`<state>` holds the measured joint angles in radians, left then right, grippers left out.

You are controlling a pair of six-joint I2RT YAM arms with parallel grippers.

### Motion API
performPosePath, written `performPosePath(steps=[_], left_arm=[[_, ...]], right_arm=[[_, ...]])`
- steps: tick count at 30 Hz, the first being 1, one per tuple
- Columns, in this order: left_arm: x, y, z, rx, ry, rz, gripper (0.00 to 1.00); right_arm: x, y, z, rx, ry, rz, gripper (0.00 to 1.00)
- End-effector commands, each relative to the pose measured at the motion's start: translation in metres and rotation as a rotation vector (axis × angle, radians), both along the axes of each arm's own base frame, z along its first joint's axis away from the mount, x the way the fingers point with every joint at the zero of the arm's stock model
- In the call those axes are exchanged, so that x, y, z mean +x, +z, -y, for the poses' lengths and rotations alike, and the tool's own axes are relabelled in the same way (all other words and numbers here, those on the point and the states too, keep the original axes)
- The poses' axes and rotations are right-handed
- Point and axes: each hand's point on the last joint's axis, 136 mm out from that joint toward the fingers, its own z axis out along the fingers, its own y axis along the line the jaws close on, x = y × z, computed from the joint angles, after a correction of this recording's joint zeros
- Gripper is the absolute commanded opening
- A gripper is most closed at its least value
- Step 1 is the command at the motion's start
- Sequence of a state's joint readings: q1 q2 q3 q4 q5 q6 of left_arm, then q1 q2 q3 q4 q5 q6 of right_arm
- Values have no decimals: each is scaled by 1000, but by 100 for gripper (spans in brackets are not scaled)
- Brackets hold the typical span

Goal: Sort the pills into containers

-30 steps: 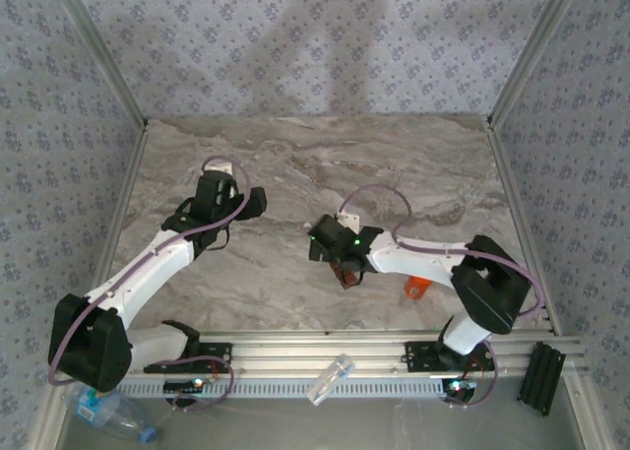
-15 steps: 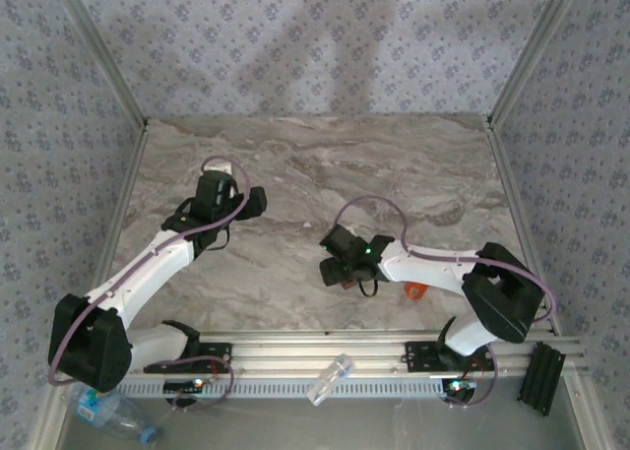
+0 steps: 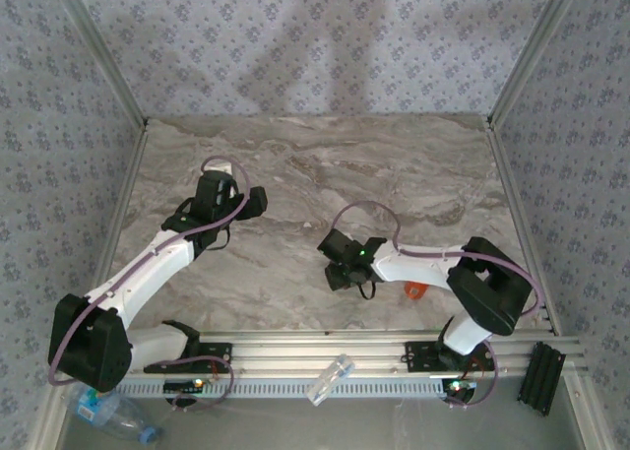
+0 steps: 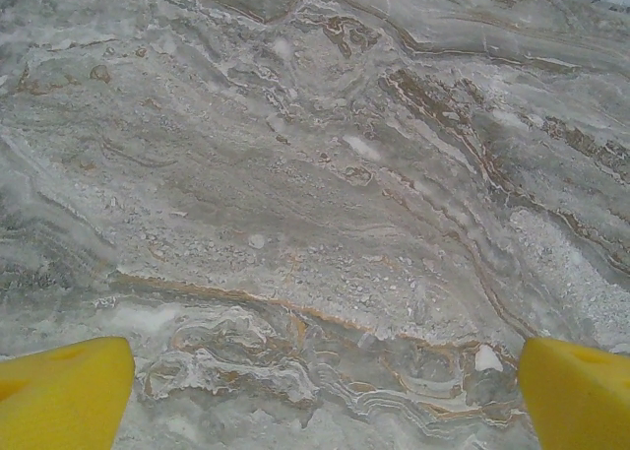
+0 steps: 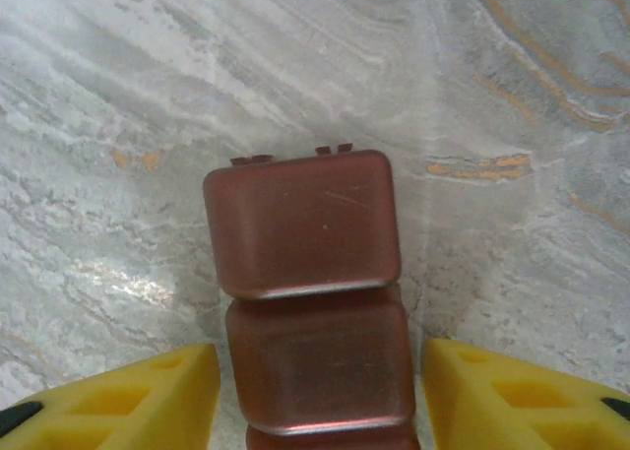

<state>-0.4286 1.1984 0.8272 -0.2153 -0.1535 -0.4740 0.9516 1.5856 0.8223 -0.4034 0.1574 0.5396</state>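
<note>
On the grey veined marble-patterned tabletop point(image 3: 394, 164), the left gripper point(image 3: 254, 202) hangs left of centre, the right gripper point(image 3: 342, 273) points down nearer the front edge, and a small orange-red pill bottle point(image 3: 415, 291) lies just beside the right arm's white forearm point(image 3: 413, 263).

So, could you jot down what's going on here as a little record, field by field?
Surface: marbled grey table
Left pincer: wide open above the table, holding nothing
Right pincer: yellow fingers on either side of the box, with thin gaps showing
Between those fingers: brownish-red pill box, lids shut, lying on the table
Beside the right arm: small orange-red bottle
Off the table, near left corner: clear water bottle
</note>
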Motion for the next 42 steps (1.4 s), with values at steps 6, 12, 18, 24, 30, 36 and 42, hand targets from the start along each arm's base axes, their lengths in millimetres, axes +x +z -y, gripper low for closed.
performPosePath(steps=[6, 12, 18, 24, 30, 36, 42], left_arm=[[-2, 12, 11, -59, -23, -1, 100], [-7, 33, 35, -239, -93, 1, 100], [-12, 65, 65, -533, -226, -16, 100], [-16, 85, 92, -763, -336, -79, 99], [-19, 79, 113, -867, -379, -132, 91], [-24, 59, 131, -858, -405, -184, 78], [-28, 44, 147, -845, -415, -227, 70]], right_arm=[[2, 11, -7, 40, 30, -5, 34], [25, 71, -41, 346, 122, 30, 33], [50, 129, -58, 656, 213, 56, 34], [63, 163, -66, 787, 274, 67, 34], [70, 175, -77, 845, 285, 55, 35], [71, 176, -82, 869, 282, 51, 35], [70, 173, -82, 865, 282, 47, 35]])
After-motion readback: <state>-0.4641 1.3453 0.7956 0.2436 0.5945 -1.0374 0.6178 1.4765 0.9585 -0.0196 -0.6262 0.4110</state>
